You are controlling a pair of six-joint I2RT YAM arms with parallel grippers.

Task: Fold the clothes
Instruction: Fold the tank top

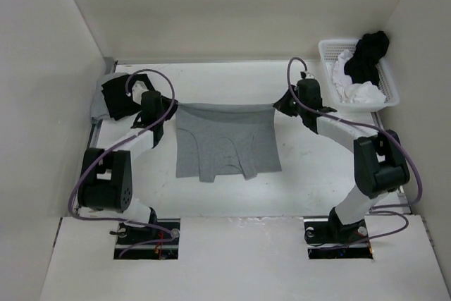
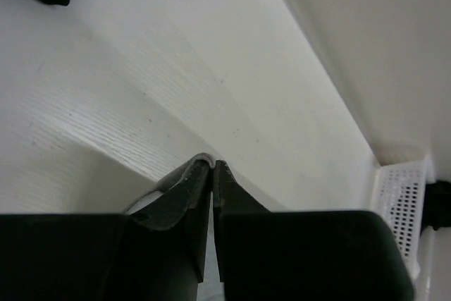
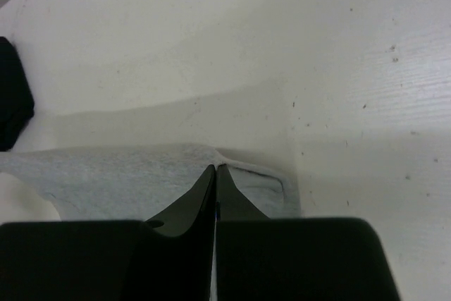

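The clothes [image 1: 225,142], a plain light grey garment, lie spread in the middle of the white table, their far edge pulled taut between my two grippers. My left gripper [image 1: 171,108] is at the far left corner of that edge. In the left wrist view it [image 2: 213,163] is shut, with a thin roll of grey fabric [image 2: 201,157] over its tips. My right gripper [image 1: 276,106] is at the far right corner. In the right wrist view it [image 3: 215,168] is shut on the clothes [image 3: 106,174], which stretch away to the left.
A black garment [image 1: 116,96] lies at the far left of the table, close behind my left arm. A white perforated basket [image 1: 328,51] with white and black clothes stands at the far right. White walls close in the table on three sides.
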